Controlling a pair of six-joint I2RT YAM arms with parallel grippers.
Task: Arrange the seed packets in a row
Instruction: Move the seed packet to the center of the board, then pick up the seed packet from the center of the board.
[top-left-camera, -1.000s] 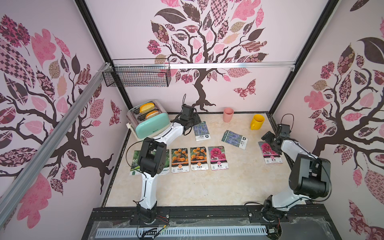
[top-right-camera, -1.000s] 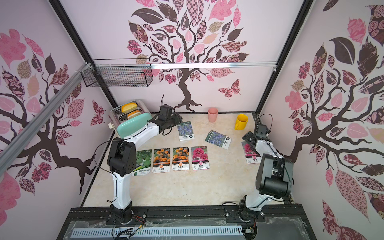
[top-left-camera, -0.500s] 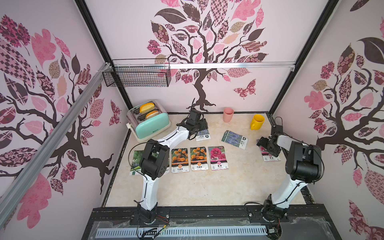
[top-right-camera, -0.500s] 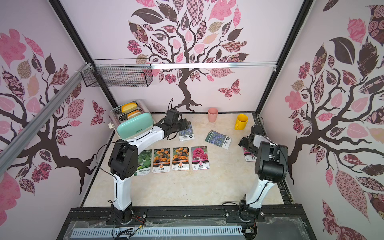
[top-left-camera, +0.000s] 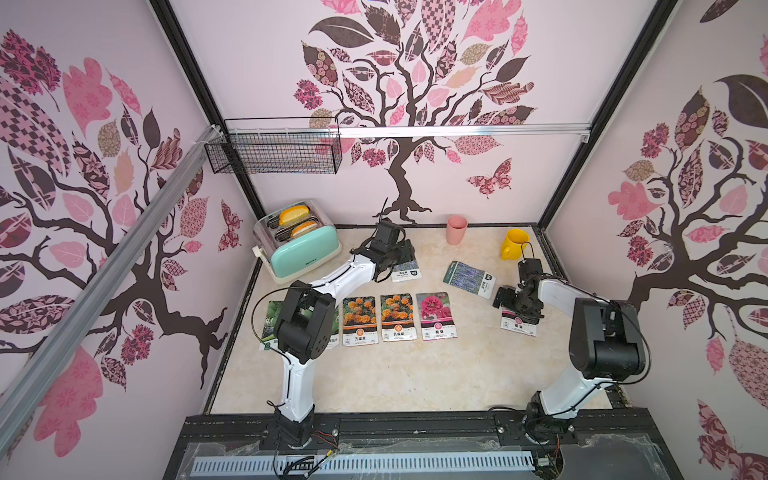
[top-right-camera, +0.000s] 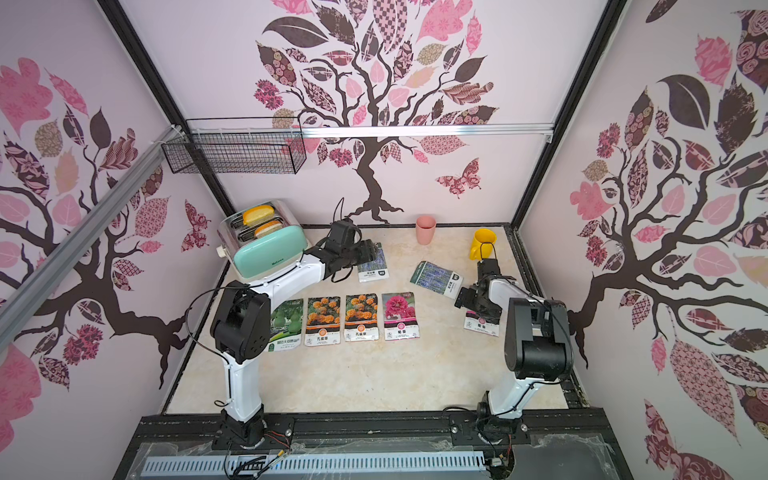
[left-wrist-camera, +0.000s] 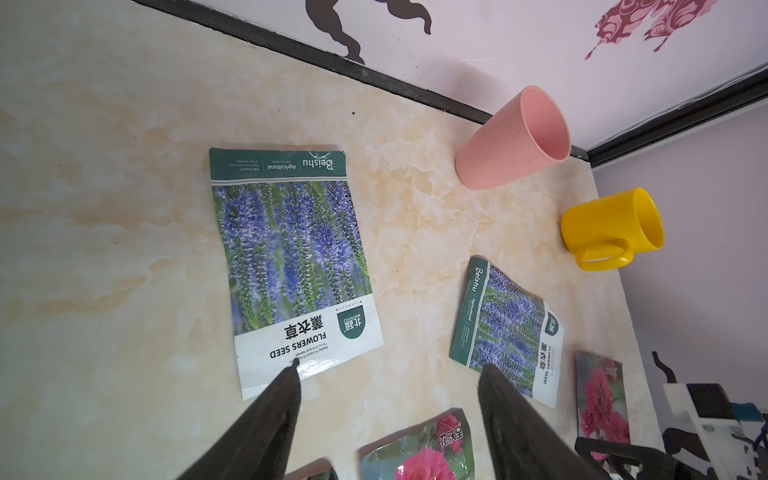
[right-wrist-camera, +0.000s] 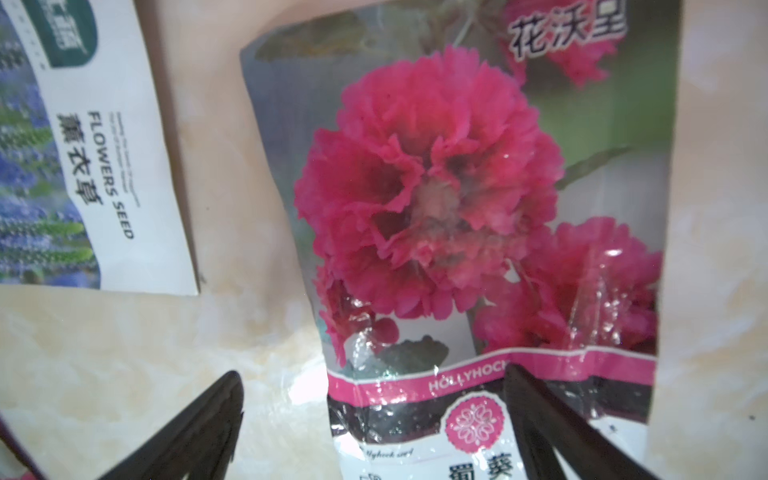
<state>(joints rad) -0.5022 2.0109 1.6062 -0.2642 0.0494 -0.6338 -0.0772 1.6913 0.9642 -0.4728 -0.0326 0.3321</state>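
Packets form a part-built row across the surface (top-left-camera: 395, 382): two gourd packets (top-right-camera: 286, 324), two marigold packets (top-left-camera: 360, 320) and magenta packet (top-left-camera: 436, 316) lie side by side, labels toward the robot. Behind it the left gripper (left-wrist-camera: 390, 365) hangs spread and empty over the white strip of a lavender packet (left-wrist-camera: 291, 257), seemingly lining up a pick; a second lavender packet (top-left-camera: 469, 279) lies askew nearby; the right gripper (right-wrist-camera: 372, 371), jaws wide and holding nothing, hovers over the second magenta packet (right-wrist-camera: 436, 187), apart to the row's right, likely its next addition.
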